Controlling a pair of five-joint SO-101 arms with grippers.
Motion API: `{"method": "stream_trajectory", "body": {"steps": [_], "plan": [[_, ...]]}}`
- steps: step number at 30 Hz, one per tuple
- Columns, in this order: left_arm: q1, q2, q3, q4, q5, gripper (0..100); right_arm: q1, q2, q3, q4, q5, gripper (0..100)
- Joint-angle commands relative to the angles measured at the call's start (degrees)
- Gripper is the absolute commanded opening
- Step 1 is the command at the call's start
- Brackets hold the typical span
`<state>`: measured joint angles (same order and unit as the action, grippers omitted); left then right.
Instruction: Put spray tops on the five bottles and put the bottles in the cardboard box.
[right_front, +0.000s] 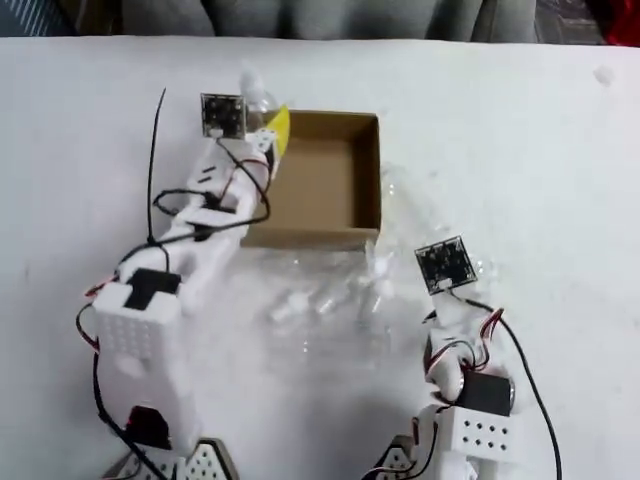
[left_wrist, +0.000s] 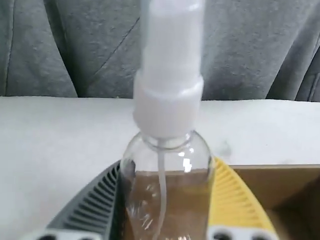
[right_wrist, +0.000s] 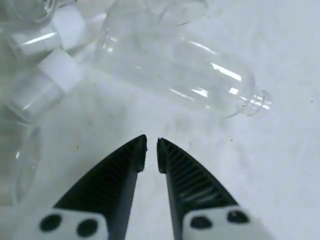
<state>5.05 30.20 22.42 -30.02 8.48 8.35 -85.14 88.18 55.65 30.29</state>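
Note:
My left gripper (left_wrist: 167, 172) is shut on a clear bottle (left_wrist: 167, 200) that carries a white spray top (left_wrist: 169, 85). It holds the bottle upright between its grey and yellow fingers. In the high view this bottle (right_front: 251, 88) is at the far left corner of the open cardboard box (right_front: 325, 235), just outside its wall. My right gripper (right_wrist: 151, 150) hangs low over the table with its black fingers slightly open and empty. Just beyond it lies an uncapped clear bottle (right_wrist: 175, 60) on its side. White spray tops (right_wrist: 45, 87) lie beside that bottle.
Loose clear bottles and spray tops (right_front: 325, 298) are scattered on the white table (right_front: 560, 150) between the box's near wall and the right arm. Grey fabric (left_wrist: 250, 45) hangs behind the table's far edge. Cables trail along the left arm (right_front: 190, 215).

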Motion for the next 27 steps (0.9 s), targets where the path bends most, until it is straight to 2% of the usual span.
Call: {"method": "stream_trajectory", "body": {"steps": [1, 15, 21, 27], "plan": [[-1.0, 0.4, -5.2, -1.9, -0.5, 2, 0.0, -0.3, -0.4, -1.2, 0.6, 1.7], [-1.4, 3.4, -6.6, -1.7, -0.6, 2, 0.0, -0.3, -0.4, -1.2, 0.6, 1.7], [-1.9, 3.4, -6.2, -1.6, -9.0, 3, 0.0, -0.3, -0.4, -1.2, 0.6, 1.7], [-1.8, 3.4, -6.2, -1.6, -9.0, 3, 0.0, -0.3, -0.4, -1.2, 0.6, 1.7]]}}
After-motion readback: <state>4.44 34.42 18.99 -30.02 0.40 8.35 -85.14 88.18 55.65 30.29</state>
